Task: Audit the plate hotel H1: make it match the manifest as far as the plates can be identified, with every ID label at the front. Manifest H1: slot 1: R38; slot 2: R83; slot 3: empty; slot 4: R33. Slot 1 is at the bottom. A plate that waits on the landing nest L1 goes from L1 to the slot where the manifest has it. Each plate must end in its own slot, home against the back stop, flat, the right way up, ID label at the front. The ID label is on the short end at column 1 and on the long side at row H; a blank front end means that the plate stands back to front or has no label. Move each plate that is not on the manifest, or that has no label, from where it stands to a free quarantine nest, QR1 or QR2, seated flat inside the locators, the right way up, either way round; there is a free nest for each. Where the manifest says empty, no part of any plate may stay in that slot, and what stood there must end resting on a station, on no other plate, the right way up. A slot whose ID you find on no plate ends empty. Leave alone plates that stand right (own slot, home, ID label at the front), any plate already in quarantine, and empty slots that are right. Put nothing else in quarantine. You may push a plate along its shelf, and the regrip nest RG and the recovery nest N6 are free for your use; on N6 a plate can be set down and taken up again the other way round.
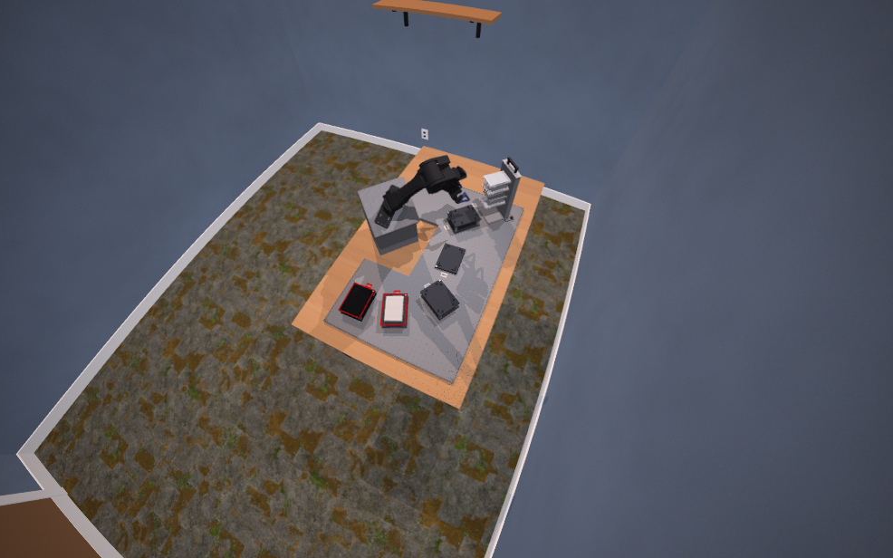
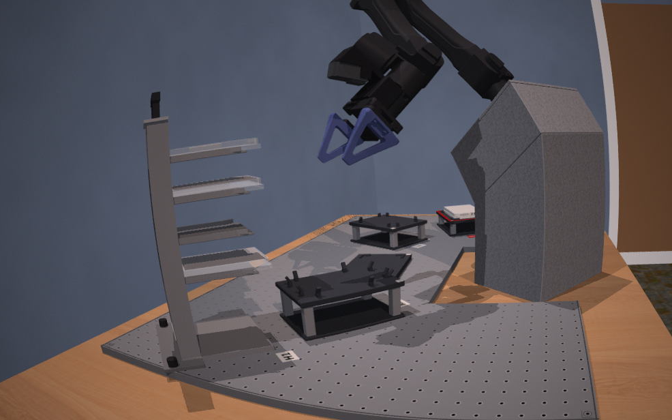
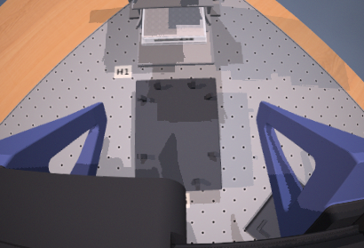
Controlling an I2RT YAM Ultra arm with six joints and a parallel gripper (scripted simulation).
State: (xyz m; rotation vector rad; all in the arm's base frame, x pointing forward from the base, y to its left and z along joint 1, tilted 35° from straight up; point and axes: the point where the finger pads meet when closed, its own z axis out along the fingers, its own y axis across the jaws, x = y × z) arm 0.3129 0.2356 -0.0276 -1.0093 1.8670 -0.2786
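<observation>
The plate hotel H1 [image 2: 172, 234] stands at the left of the grey board, and it also shows in the overhead view [image 1: 498, 190]. Pale plates lie on the top shelf [image 2: 213, 148], the third shelf [image 2: 219, 186] and the bottom shelf [image 2: 223, 263]. The second shelf [image 2: 213, 230] looks bare. The H1 label is readable. My gripper [image 2: 354, 140] is open and empty. It hangs high in front of the hotel, above the black nest [image 2: 339, 292]. In the wrist view the fingers frame this empty nest [image 3: 178, 130], with the hotel's plates [image 3: 174, 25] beyond it.
A second black nest [image 2: 388, 229] stands behind the first, and a third [image 1: 439, 299] lies farther out. One red-edged quarantine nest [image 1: 394, 310] holds a white plate; the other [image 1: 357, 301] is bare. The grey arm pedestal [image 2: 531, 198] rises at the right.
</observation>
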